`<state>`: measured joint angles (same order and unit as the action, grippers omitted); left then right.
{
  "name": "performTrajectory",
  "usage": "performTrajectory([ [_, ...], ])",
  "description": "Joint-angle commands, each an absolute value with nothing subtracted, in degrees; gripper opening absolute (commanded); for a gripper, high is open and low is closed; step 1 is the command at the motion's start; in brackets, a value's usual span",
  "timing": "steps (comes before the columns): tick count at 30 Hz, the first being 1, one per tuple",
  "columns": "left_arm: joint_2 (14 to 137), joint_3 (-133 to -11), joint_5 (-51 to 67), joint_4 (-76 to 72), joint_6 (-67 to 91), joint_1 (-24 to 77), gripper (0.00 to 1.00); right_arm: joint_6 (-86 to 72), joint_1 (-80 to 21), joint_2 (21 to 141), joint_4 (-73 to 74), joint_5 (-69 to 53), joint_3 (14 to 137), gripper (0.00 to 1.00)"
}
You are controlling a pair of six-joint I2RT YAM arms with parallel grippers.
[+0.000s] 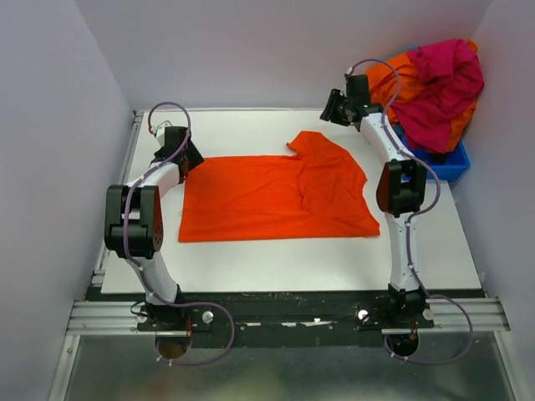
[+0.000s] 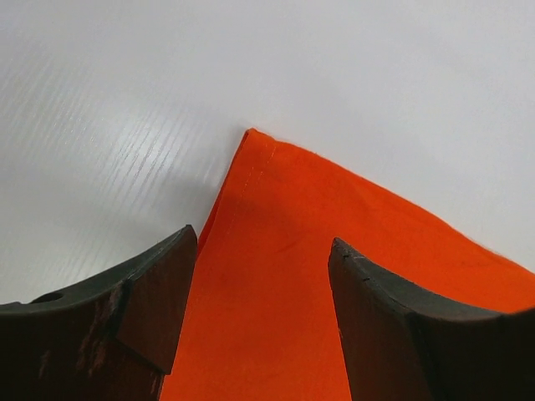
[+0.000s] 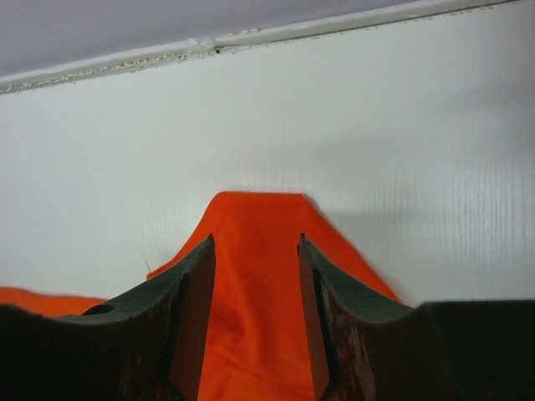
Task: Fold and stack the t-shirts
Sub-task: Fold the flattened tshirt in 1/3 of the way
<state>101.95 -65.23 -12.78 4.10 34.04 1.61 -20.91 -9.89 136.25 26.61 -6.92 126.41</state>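
An orange t-shirt (image 1: 276,196) lies spread flat on the white table (image 1: 251,259), with one sleeve pointing to the far side. My left gripper (image 1: 189,158) is open at the shirt's far left corner. In the left wrist view that corner (image 2: 267,217) lies between the parted fingers of the left gripper (image 2: 261,236). My right gripper (image 1: 331,109) is open just beyond the sleeve. In the right wrist view the sleeve end (image 3: 255,225) shows between the parted fingers of the right gripper (image 3: 255,239). Neither gripper holds cloth.
A blue bin (image 1: 443,159) stands at the far right corner and holds a heap of magenta and orange shirts (image 1: 435,83). The table's back edge runs along the wall (image 3: 251,38). Bare white table lies in front of the shirt.
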Motion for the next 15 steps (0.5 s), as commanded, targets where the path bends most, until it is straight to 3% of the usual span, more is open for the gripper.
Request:
performTrajectory([
  [1, 106.25, -69.95, -9.77, 5.98, 33.92, 0.53, 0.76, -21.35, -10.81, 145.79, 33.22, -7.03, 137.88, 0.54],
  [15, 112.58, -76.02, -4.66, 9.58, 34.28, -2.90, 0.75, -35.24, -10.37, 153.19, 29.35, -13.53, 141.76, 0.53],
])
